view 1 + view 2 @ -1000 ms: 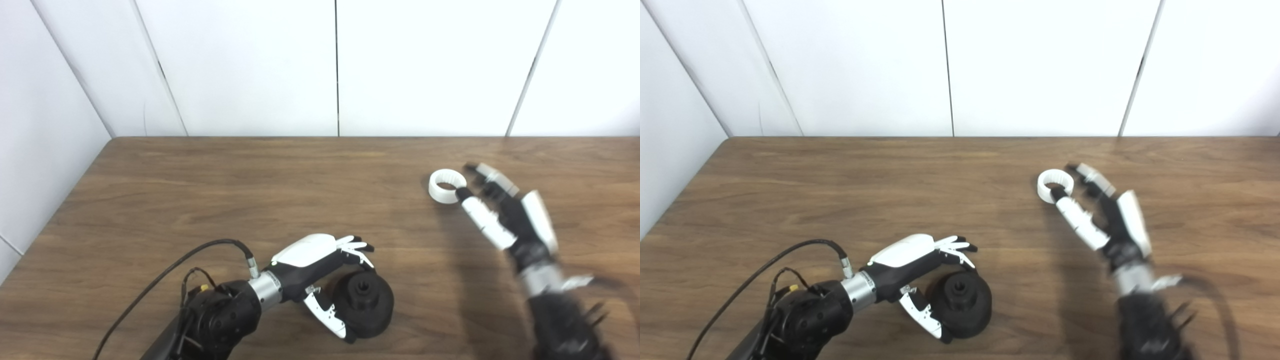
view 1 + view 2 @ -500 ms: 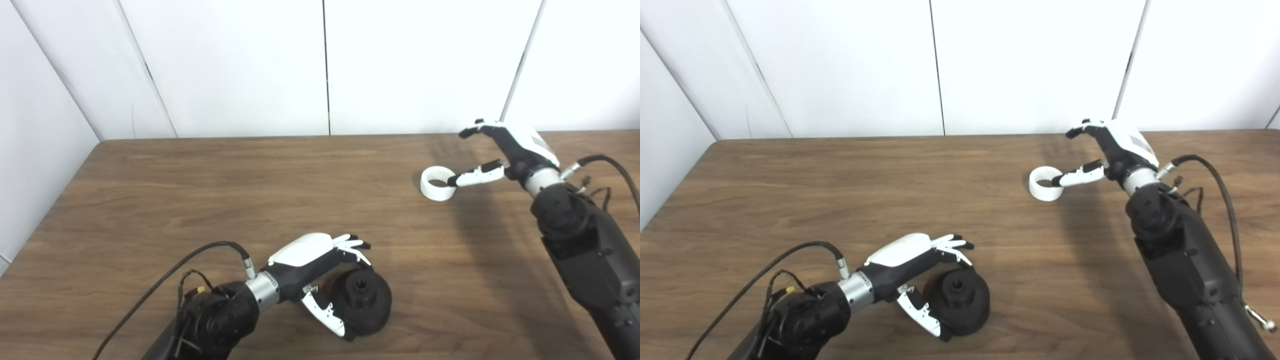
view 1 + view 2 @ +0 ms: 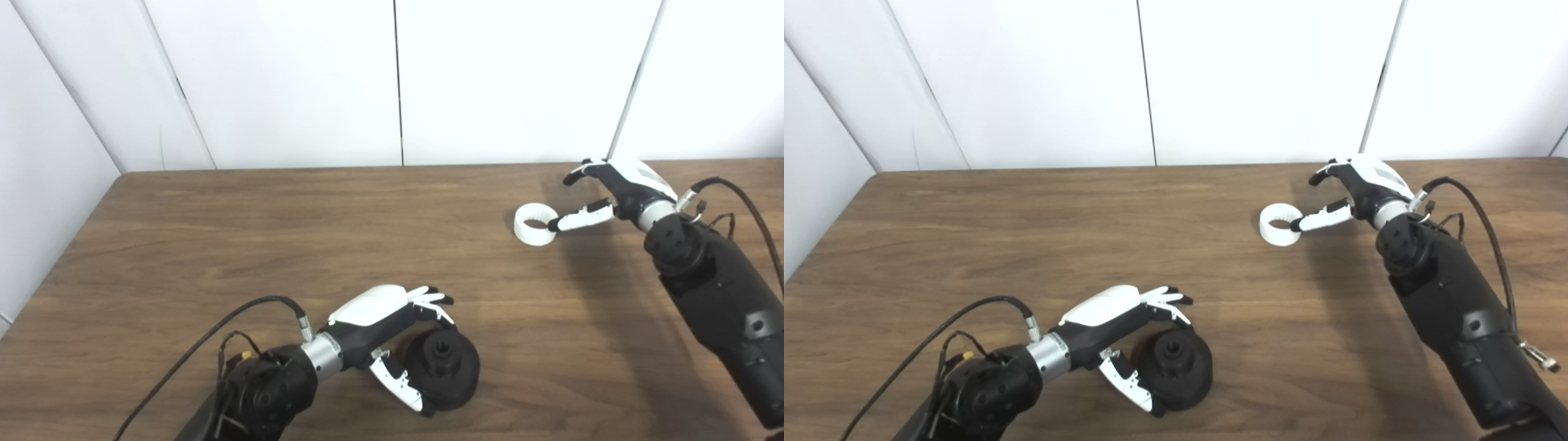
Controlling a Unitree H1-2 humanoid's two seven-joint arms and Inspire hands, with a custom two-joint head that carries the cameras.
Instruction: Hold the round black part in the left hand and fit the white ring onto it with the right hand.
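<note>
The left hand [image 3: 392,312] is lying low over the near part of the wooden counter [image 3: 306,233], its white-backed palm turned down and its arm coming in from the lower left with a black cable [image 3: 202,334] looping off the wrist. Its fingers [image 3: 432,298] are curving over the far rim of the round black part [image 3: 444,367] while the thumb [image 3: 398,386] is reaching round the near side, so the hand is cupping the part, which is resting on the counter; how firmly it is gripping cannot be told.

The right hand [image 3: 1356,190] is reaching in from the right at the far side of the counter, wrist bent, fingers spread and holding nothing. Its thumb tip is touching the right edge of the white ring [image 3: 1280,225], which is lying flat on the counter, well apart from the black part; the other fingers are arching above and behind the ring without touching it.

The right eye view is showing more of the right forearm, including a small metal fitting [image 3: 1540,361] near its lower end, which the left eye view is cutting off.
</note>
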